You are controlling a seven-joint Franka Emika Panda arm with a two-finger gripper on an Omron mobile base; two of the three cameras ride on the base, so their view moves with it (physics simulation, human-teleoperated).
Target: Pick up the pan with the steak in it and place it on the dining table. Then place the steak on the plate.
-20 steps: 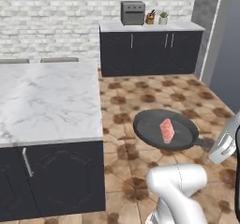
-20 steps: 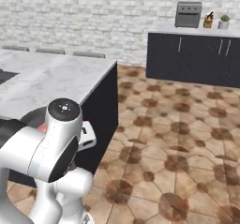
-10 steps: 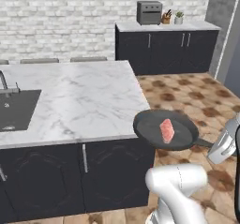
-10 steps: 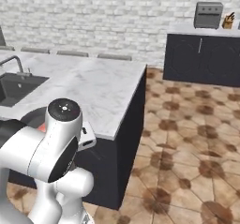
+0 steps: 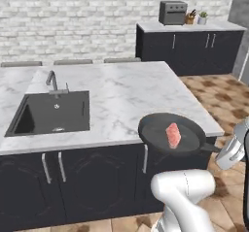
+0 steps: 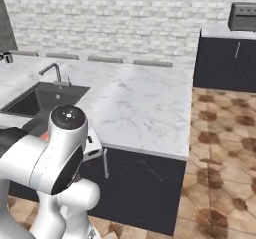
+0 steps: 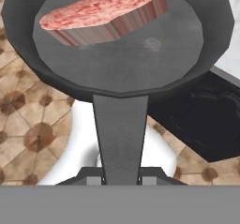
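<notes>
My gripper [image 5: 221, 150] is shut on the long handle [image 7: 120, 134] of the dark round pan [image 5: 170, 134]. I hold the pan level in the air at the near right corner of the dining table [image 5: 126, 92], its far rim over the marble edge. The pinkish-red steak [image 5: 173, 135] lies in the pan, near its middle in the left base view. In the hand view the steak [image 7: 103, 14] rests at the far side of the pan [image 7: 140, 54], with tiled floor and the table's dark base below, and my gripper [image 7: 120, 176] clamps the handle's end. The plate is out of view.
An inset sink [image 5: 51, 113] with a faucet [image 5: 51, 79] takes the table's left part. Grey stools [image 5: 73, 61] line its far side. A dark wall counter [image 5: 189, 46] with a toaster oven [image 5: 172, 12] stands at the back right. Tiled floor [image 5: 219, 95] lies right of the table.
The base has moved, so the whole scene shifted: the table now spans the view, with sink and faucet in sight. The pan with the steak has stayed in my grip.
</notes>
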